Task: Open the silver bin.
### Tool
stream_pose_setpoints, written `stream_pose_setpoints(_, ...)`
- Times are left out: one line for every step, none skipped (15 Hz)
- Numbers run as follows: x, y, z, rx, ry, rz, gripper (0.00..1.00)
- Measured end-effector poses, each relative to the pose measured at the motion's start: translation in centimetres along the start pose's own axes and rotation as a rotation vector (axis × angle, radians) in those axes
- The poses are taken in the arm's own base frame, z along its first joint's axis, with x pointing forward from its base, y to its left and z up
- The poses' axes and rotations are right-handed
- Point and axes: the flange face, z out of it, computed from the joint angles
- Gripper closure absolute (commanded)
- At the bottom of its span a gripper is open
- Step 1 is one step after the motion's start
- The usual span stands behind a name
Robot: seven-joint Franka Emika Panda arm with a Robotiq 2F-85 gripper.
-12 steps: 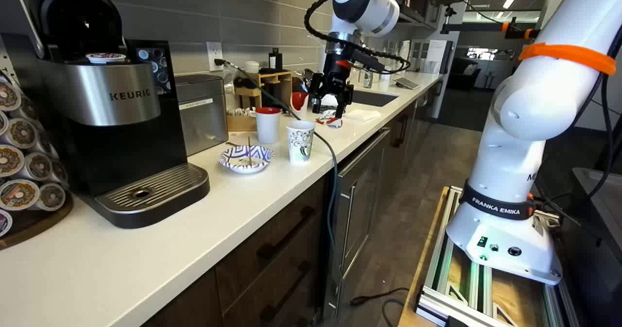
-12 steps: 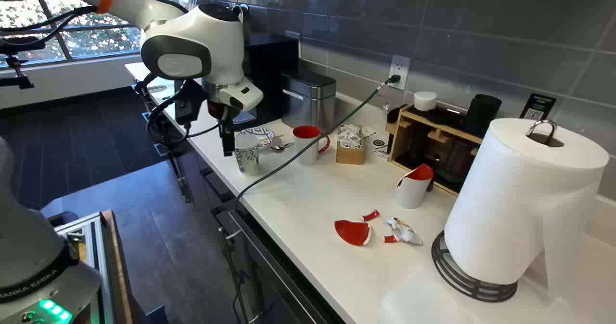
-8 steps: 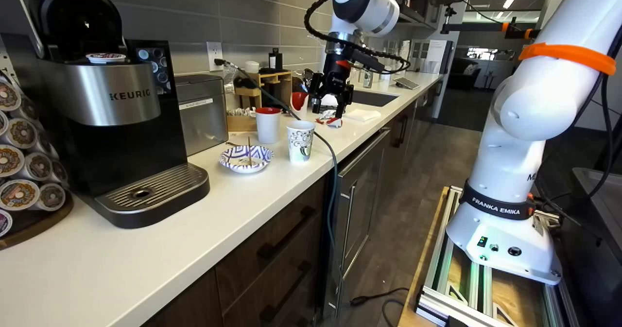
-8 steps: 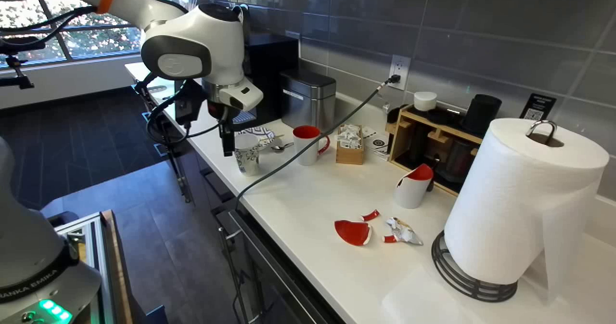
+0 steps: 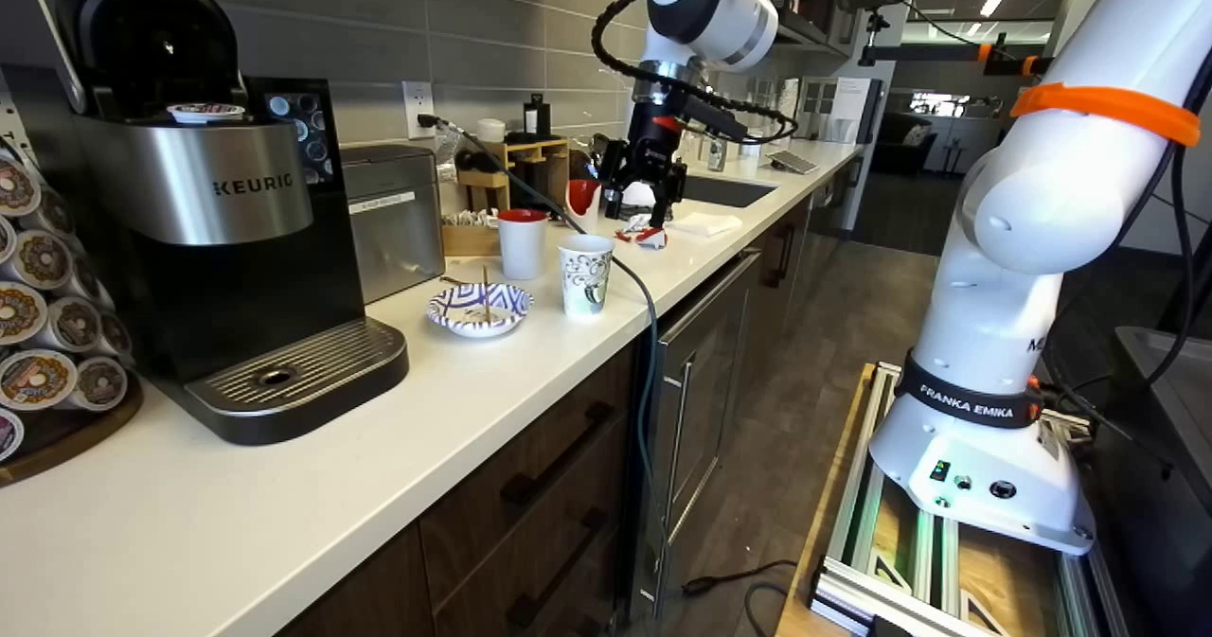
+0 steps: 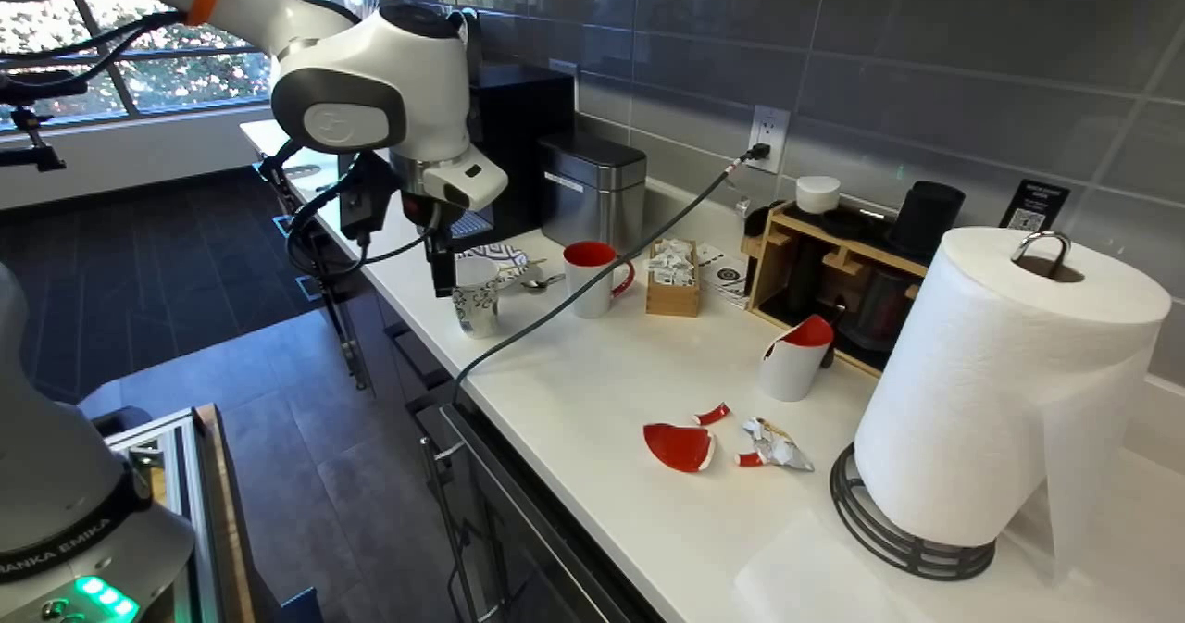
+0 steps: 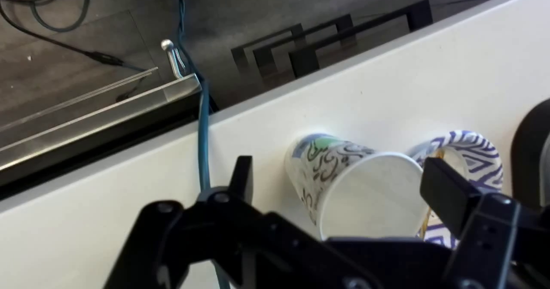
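The silver bin is a boxy grey metal container with its lid down. It stands against the back wall beside the coffee machine, and it also shows in an exterior view. It is not visible in the wrist view. My gripper points downward over the counter, well apart from the bin. In the wrist view the gripper has its fingers wide apart with nothing held. A patterned white paper cup appears below and between the fingers, apart from them.
The coffee machine stands next to the bin. A patterned bowl, a red-lined mug and the paper cup stand in front of it. A cable crosses the counter from the outlet. Red shards and a paper towel roll lie farther along.
My gripper has shifted very slightly. The bin and the other objects have not moved.
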Motion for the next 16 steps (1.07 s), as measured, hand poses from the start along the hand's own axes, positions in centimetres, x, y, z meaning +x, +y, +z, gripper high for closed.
stream_pose_setpoints(0.6,-0.5,-0.5,0.008,0.061,-0.015,0.00)
stream_pose_setpoints(1.2,-1.4,-1.1,0.009,0.130,-0.035,0.00)
stream_pose_setpoints(1.7,-2.5,-1.7,0.002,0.190,-0.062,0.00)
stream_pose_setpoints(2.2,-3.8,-2.5,-0.007,0.247,-0.098,0.00)
stream_pose_setpoints(2.6,-5.3,-3.2,-0.022,0.303,-0.141,0.00)
stream_pose_setpoints(3.0,-6.5,-3.9,-0.037,0.355,-0.184,0.00)
stream_pose_setpoints(3.3,-7.7,-4.5,-0.055,0.404,-0.227,0.00)
stream_pose_setpoints(3.6,-8.8,-5.0,-0.072,0.456,-0.272,0.00)
stream_pose_setpoints(3.9,-9.8,-5.4,-0.086,0.503,-0.312,0.00)
stream_pose_setpoints(4.1,-10.8,-5.6,-0.098,0.554,-0.355,0.00)
stream_pose_setpoints(4.4,-11.8,-5.8,-0.108,0.608,-0.399,0.00)
stream_pose_setpoints(4.7,-12.8,-5.9,-0.117,0.658,-0.444,0.00)
stream_pose_setpoints(4.9,-13.8,-5.8,-0.127,0.706,-0.494,0.00)
stream_pose_setpoints(5.1,-14.7,-5.7,-0.141,0.748,-0.546,0.00)
stream_pose_setpoints(5.4,-15.4,-5.6,-0.158,0.782,-0.602,0.00)
stream_pose_setpoints(5.7,-15.9,-5.3,-0.183,0.808,-0.660,0.00)
